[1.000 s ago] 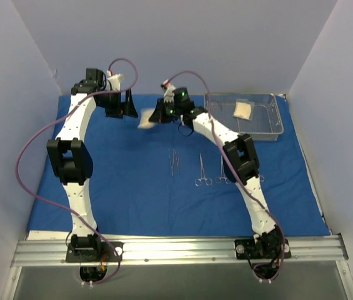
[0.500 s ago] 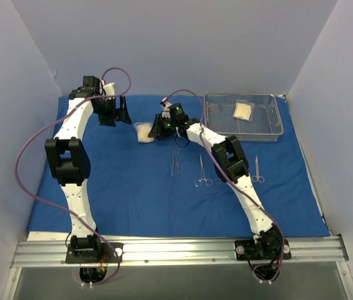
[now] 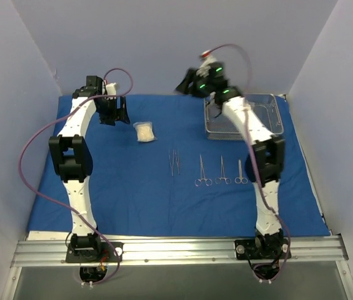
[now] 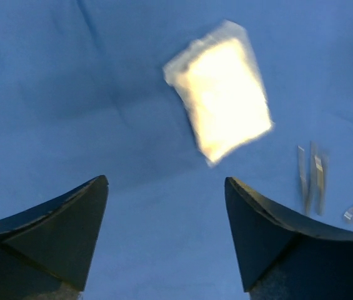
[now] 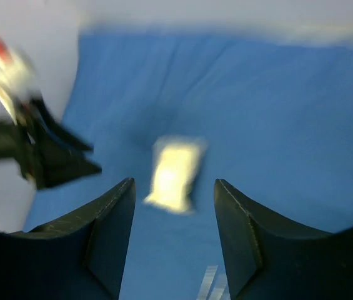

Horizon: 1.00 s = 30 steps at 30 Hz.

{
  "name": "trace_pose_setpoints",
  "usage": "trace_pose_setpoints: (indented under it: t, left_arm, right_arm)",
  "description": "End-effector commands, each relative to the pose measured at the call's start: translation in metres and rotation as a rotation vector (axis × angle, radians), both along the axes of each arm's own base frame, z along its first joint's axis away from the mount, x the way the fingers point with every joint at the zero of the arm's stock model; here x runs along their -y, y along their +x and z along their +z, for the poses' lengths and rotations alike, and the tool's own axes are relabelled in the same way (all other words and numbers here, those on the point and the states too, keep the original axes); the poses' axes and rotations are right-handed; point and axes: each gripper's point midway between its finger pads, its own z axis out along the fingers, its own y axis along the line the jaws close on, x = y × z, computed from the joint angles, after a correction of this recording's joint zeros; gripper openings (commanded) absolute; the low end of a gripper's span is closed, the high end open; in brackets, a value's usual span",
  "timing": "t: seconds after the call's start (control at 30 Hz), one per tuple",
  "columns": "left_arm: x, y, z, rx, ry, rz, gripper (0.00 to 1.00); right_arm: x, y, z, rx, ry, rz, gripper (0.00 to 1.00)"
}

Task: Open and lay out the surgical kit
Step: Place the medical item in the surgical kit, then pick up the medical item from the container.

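Blue cloth wrap (image 3: 120, 187) spread flat | gauze packet (image 3: 144, 131) well left of mesh tray (image 3: 276, 119) | clamps (image 3: 202, 172) rowed in front of tray | left gripper (image 4: 165, 179) wide, empty | right gripper (image 5: 173, 183) parted, empty, raised off tray's left corner | tray contents possibly hidden under arm | risk: clipping tray rim on a low swing, shoving it askew

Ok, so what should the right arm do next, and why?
Probably bring the right gripper down into the wire tray: it hangs open and empty near the tray, one gauze packet already lies on the blue cloth, and the arm hides the tray's contents.
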Motion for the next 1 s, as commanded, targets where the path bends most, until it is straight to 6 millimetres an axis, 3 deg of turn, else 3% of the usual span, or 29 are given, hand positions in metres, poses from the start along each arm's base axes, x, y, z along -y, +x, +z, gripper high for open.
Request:
trace_pose_setpoints:
  t: [0.0,0.07,0.1,0.13,0.17,0.2,0.23,0.27,0.33,0.37,0.5,0.63,0.83,0.97]
  left_arm:
    - [0.005,0.02,-0.014,0.035,0.088,-0.029,0.83]
    - [0.01,0.023,-0.03,0.021,0.115,-0.045,0.83]
    - [0.014,0.026,-0.037,0.02,0.142,-0.053,0.83]
    - [0.017,0.028,-0.041,0.027,0.157,-0.068,0.83]
    - [0.019,0.03,-0.044,0.034,0.174,-0.088,0.82]
    - [0.021,0.031,-0.054,0.025,0.191,-0.099,0.81]
    - [0.028,0.035,-0.051,0.04,0.194,-0.111,0.76]
    - [0.031,0.038,-0.053,0.044,0.197,-0.119,0.74]
    - [0.037,0.04,-0.065,0.025,0.203,-0.13,0.74]
    - [0.039,0.046,-0.06,0.046,0.201,-0.129,0.74]
    - [0.043,0.055,-0.071,0.047,0.193,-0.118,0.74]
    - [0.049,0.057,-0.079,0.051,0.199,-0.132,0.74]
    - [0.058,0.061,-0.08,0.069,0.209,-0.151,0.74]
    - [0.06,0.062,-0.073,0.081,0.203,-0.152,0.74]
  right_arm:
    - [0.164,0.041,0.034,0.018,-0.104,-0.345,0.48]
    - [0.212,0.041,0.007,-0.064,-0.196,-0.426,0.48]
    - [0.245,0.045,-0.012,-0.112,-0.231,-0.484,0.48]
    - [0.262,0.043,-0.024,-0.154,-0.264,-0.505,0.48]
    - [0.276,0.047,-0.025,-0.148,-0.288,-0.524,0.48]
    - [0.291,0.051,-0.042,-0.181,-0.318,-0.557,0.48]
    - [0.299,0.052,-0.048,-0.194,-0.327,-0.565,0.48]
    - [0.32,0.056,-0.054,-0.202,-0.333,-0.589,0.49]
    - [0.335,0.067,-0.068,-0.213,-0.33,-0.599,0.49]
    - [0.34,0.071,-0.071,-0.21,-0.332,-0.599,0.49]
    - [0.36,0.087,-0.1,-0.221,-0.354,-0.636,0.48]
    - [0.37,0.096,-0.117,-0.221,-0.342,-0.658,0.48]
    - [0.374,0.095,-0.144,-0.252,-0.359,-0.671,0.45]
    - [0.393,0.091,-0.155,-0.271,-0.432,-0.758,0.44]
